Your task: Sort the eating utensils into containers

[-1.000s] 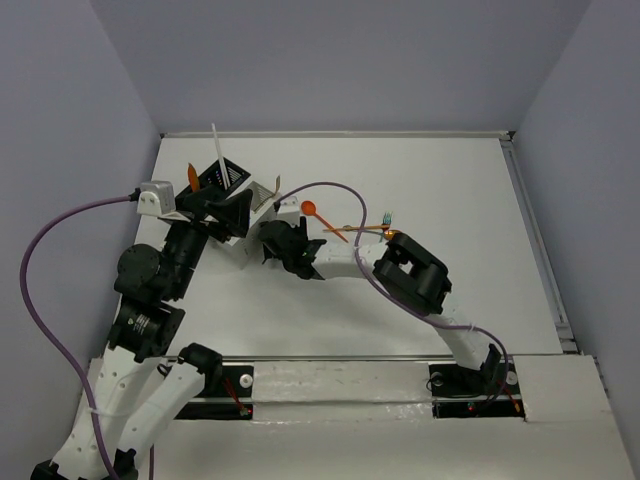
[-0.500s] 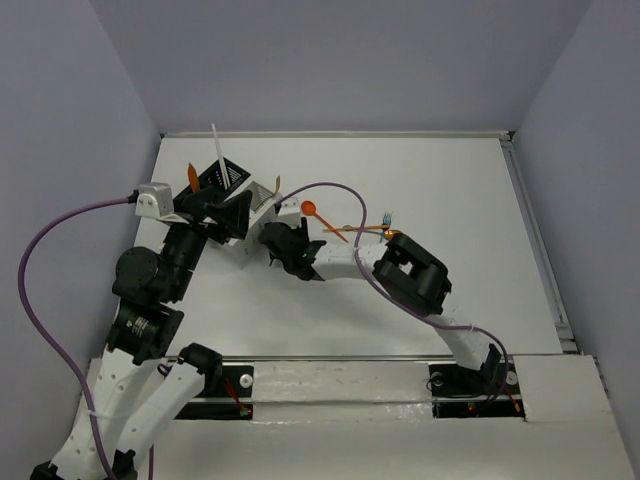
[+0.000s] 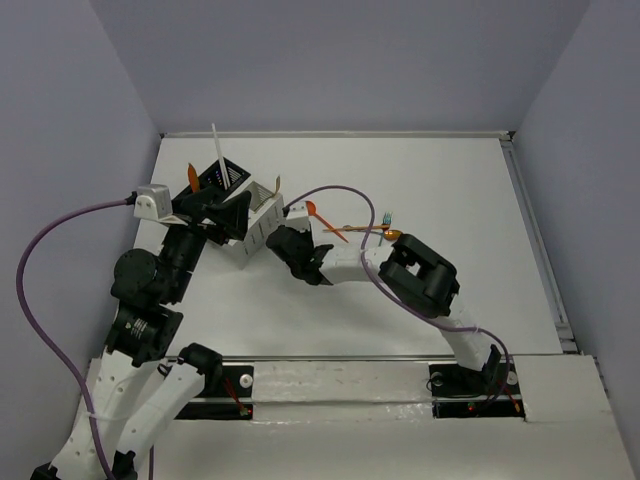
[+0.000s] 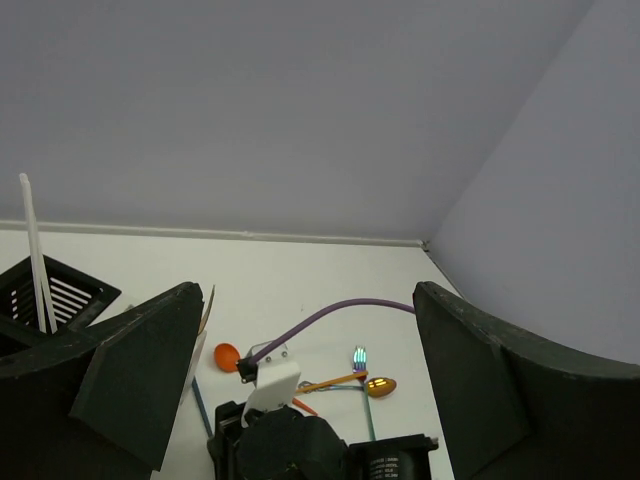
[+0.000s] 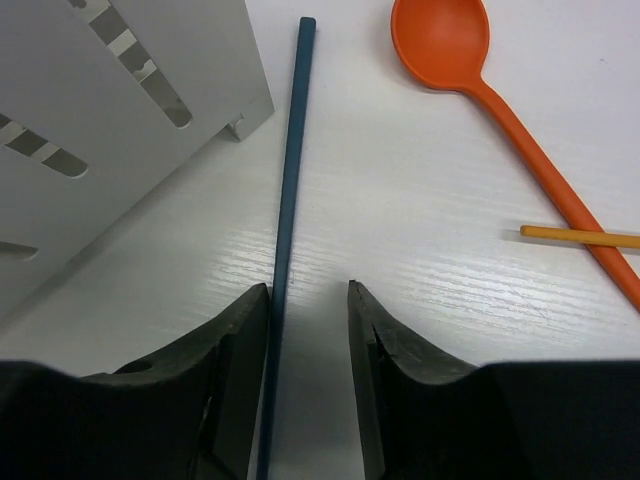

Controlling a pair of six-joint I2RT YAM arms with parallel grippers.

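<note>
Right gripper (image 5: 307, 300) is low on the tabletop (image 3: 450, 180) with its jaws narrowed to a slim gap and straddling the middle of the teal stick (image 5: 288, 200), not pinching it yet. The stick sits against one pad with air on the other side. It lies flat, toward the far-left corner, running along the white caddy (image 5: 200, 60) with its far end just beside the caddy's foot. Orange spoon (image 5: 440, 40) and gold stick (image 5: 580, 237) are near on the other side, apart from the jaws. Left gripper (image 4: 308, 300) is wide open and empty, parked close to the black caddy (image 4: 70, 290), which has a white stick (image 4: 35, 250) standing in it. My read on the risks: the off-centre stick gets shoved or rolled as the free pad comes in, so the pinch may end up skewed or miss. It's thin and flat on the surface, so the pads could ride over it or scrape the tabletop. Even gripped near the middle, it could droop or pivot on lift, and the far tip could catch the caddy's foot. The white caddy looks tilted, so a knock might shift or tip it. Both arms are crowded around the caddies, so the drop path is tight.
</note>
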